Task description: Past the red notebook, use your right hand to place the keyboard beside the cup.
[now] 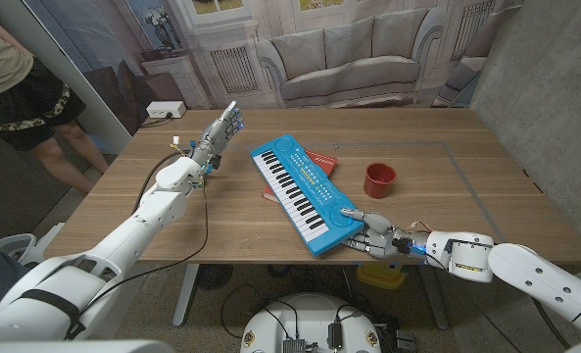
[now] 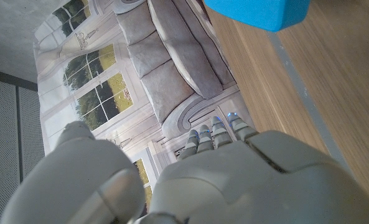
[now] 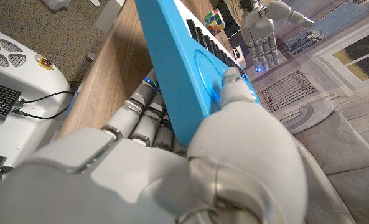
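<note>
One end of keyboard point(image 1: 303, 192) clamped in right robot hand point(image 1: 373, 238), other end over red notebook point(image 1: 319, 160).

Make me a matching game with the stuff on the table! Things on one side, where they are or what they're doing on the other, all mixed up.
Things:
1. blue toy keyboard
2. red cup
3. red notebook
4. left hand

Places or states:
A. raised over the table, fingers apart, holding nothing
B. stands alone on the wood, right of the keyboard
C. gripped at its near end by the right hand
D. partly hidden under the keyboard

Pairs: 1-C, 2-B, 3-D, 4-A
</note>
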